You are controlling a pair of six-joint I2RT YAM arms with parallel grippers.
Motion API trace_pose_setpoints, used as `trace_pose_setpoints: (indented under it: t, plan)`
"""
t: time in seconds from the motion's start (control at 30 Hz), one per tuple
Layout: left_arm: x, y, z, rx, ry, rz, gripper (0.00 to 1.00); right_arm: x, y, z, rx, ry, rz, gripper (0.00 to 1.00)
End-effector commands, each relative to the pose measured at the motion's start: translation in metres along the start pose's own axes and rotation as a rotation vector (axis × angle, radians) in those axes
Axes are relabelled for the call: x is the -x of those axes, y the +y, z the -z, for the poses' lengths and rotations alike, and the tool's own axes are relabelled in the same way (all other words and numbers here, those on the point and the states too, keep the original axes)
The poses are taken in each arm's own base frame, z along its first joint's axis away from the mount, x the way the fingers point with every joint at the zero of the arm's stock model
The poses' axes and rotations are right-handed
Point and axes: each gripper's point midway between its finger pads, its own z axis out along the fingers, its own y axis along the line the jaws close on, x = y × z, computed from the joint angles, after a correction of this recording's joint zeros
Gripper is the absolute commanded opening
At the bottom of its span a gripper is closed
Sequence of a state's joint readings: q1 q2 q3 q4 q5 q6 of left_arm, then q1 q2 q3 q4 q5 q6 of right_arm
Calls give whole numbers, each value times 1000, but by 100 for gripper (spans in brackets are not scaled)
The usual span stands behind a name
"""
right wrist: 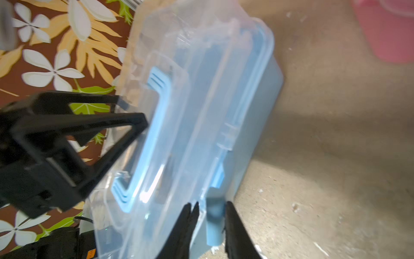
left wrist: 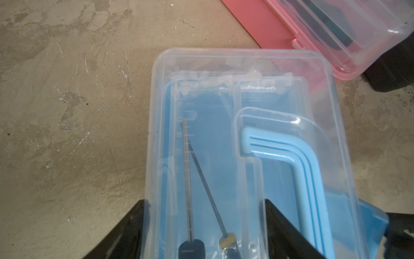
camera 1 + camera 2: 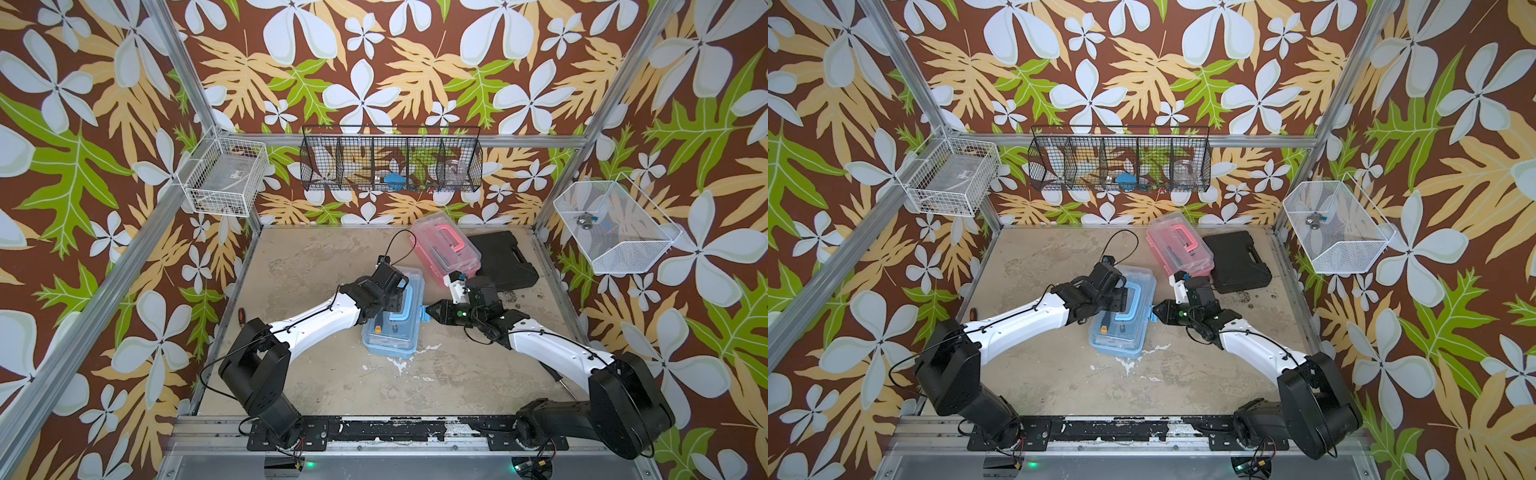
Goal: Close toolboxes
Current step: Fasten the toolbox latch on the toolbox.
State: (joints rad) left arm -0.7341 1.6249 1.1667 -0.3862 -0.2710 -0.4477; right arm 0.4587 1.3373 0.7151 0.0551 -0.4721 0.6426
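Overhead, in both top views, we saw the blue box [image 3: 392,338] centred on the table [image 3: 316,374], lid down, the pink box [image 3: 446,249] behind it beside a black case [image 3: 505,257]; at the left wrist, the left gripper [image 2: 203,208] was closed on the blue box; at the right wrist, the right gripper [image 1: 211,208] straddled the blue latch [image 1: 215,222]; we could not tell whether it pinched.

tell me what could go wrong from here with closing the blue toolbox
1. The blue latch juts out from the side of the blue toolbox, between the fingers of the right end effector. They could slip off it and leave it unsnapped.
2. The left end effector is closed on the box, but a sideways push on the latch might still slide the whole box.
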Motion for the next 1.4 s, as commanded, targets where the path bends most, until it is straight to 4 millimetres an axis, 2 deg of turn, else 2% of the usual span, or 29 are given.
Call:
trace_pose_setpoints:
  t: [0.0,0.4,0.5,0.63,0.7,0.83,0.87,0.9,1.0,1.03,1.1,1.17,1.2,1.27,1.37]
  plan:
    - [-49,11,-2,31,196,-40,28,10,16,2,69,-30,24,38]
    - [-50,11,-2,33,193,-39,28,-1,-2,-8,39,0,-17,40]
    - [-49,11,-3,32,188,-31,28,-1,-13,-5,1,-6,-17,47]
    - [-42,6,-1,10,160,-3,30,7,-35,9,-137,-38,24,57]
    - [-35,3,2,0,140,12,40,12,-48,18,-187,-53,27,62]
    - [-15,1,14,-12,77,25,96,33,-89,49,-325,-130,35,81]
    - [-8,1,19,-9,54,26,100,43,-100,60,-365,-174,39,94]
    - [-1,2,22,-3,30,24,100,53,-107,69,-404,-218,59,100]
    - [21,8,35,31,-58,9,100,78,-129,101,-604,-336,178,100]
    - [30,12,40,52,-94,4,100,81,-137,108,-676,-353,249,100]
    - [47,20,52,87,-165,0,100,82,-158,125,-822,-399,274,100]
    - [63,28,64,119,-242,-11,100,76,-170,129,-873,-422,277,100]
    - [71,39,71,159,-288,-7,100,73,-175,128,-889,-430,301,100]
    - [85,75,81,263,-370,27,100,66,-186,131,-943,-452,331,100]
    - [82,161,97,521,-515,158,100,54,-198,131,-951,-511,366,100]
